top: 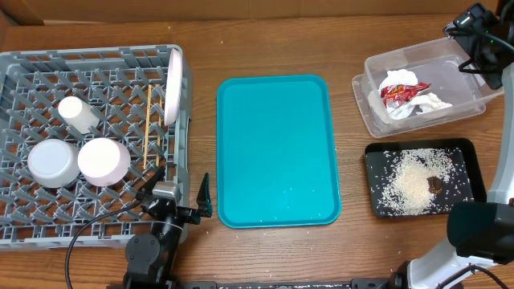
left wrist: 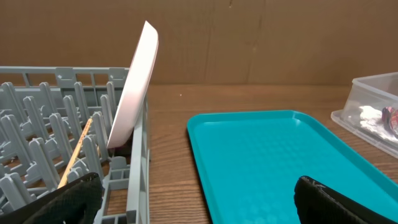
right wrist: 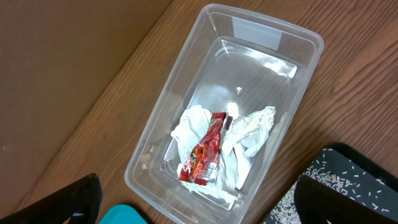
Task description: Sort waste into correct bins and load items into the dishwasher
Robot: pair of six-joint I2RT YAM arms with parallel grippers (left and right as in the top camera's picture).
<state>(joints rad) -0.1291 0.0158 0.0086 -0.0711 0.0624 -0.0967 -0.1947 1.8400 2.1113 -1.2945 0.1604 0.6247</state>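
Observation:
The grey dish rack (top: 24, 64) holds a white plate (top: 173, 84) standing on edge at its right wall, a white cup (top: 78, 114), two white bowls (top: 53, 162) (top: 103, 159) and wooden chopsticks (top: 152, 120). The clear tub (top: 377, 64) holds the red wrapper (top: 399, 92) and white tissue (top: 432, 102). The black tray (top: 474, 164) holds rice (top: 409, 186) and a brown lump (top: 434, 184). My left gripper (top: 189, 201) is open and empty at the rack's front right corner (left wrist: 199, 199). My right gripper (top: 479, 50) is open and empty above the tub (right wrist: 199, 199).
A large teal serving tray (top: 277, 148) lies in the middle with a few stray rice grains near its front edge. The plate (left wrist: 134, 87) and chopsticks (left wrist: 78, 152) show in the left wrist view. The wrapper (right wrist: 205, 149) shows in the right wrist view.

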